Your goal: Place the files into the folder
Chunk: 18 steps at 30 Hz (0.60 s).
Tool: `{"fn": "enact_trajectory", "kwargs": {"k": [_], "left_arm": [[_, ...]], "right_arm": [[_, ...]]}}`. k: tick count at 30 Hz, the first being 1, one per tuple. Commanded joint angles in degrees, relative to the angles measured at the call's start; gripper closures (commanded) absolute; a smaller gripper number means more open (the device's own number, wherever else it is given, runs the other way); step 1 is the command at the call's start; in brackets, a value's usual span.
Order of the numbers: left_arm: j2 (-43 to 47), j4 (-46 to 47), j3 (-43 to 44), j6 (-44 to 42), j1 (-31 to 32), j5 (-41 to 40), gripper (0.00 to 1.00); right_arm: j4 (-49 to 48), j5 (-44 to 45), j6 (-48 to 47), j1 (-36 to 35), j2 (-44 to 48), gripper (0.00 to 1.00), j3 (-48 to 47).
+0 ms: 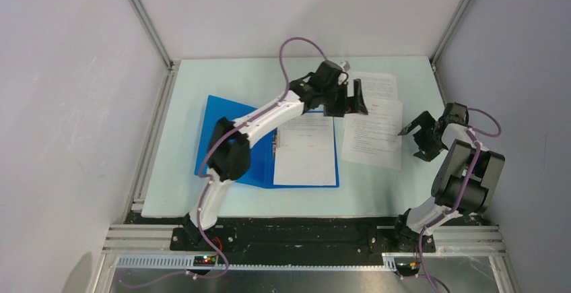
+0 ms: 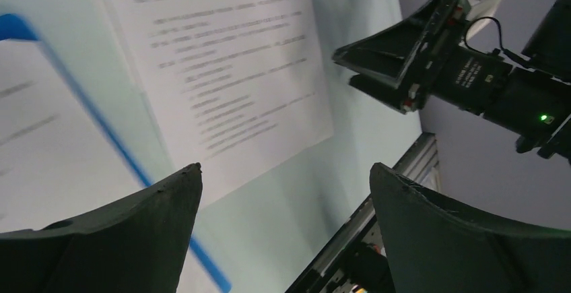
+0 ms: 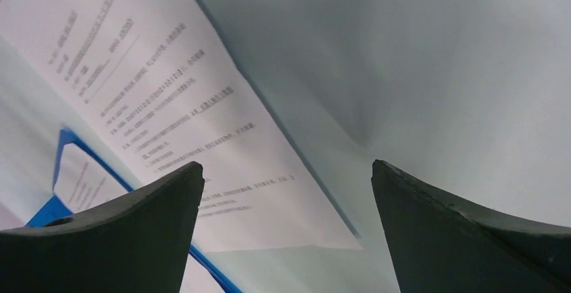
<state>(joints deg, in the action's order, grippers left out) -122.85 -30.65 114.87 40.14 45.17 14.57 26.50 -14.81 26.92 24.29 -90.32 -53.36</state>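
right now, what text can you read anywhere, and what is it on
Nothing reads clearly.
On the filed sheet in the folder: black print, too small to read.
On the loose sheet beside it: lines of print, blurred.
On the far sheet: print too small to read.
On the right gripper body: white lettering, too small to read.

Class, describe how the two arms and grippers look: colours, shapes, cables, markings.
Left arm and right arm: white links, black joint housings, purple cable alongside. Left gripper and right gripper: black, two wedge-shaped fingers each. The right one's body bears small white lettering and a green light.
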Motion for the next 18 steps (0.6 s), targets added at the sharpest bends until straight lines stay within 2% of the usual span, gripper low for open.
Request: {"fn": "enact_trajectory", "kwargs": {"k": [1, 6, 18], "left_arm": [[-10.0, 0.5, 11.6, 5.8, 1.0, 6.9, 0.02], [-17.5, 2.0, 14.8, 9.9, 1.7, 8.5, 0.02], [-22.1, 2.9, 12.0, 12.9, 2.2, 8.2, 0.02]], "right_arm": [[-6.0, -7.9, 0.8, 0.1, -3.6, 0.01, -0.1], [-8.0, -9.6, 1.7, 0.0, -6.6, 0.01, -0.2], [-14.2, -18.6, 5.3, -1.2, -11.6, 0.02, 0.0]]}}
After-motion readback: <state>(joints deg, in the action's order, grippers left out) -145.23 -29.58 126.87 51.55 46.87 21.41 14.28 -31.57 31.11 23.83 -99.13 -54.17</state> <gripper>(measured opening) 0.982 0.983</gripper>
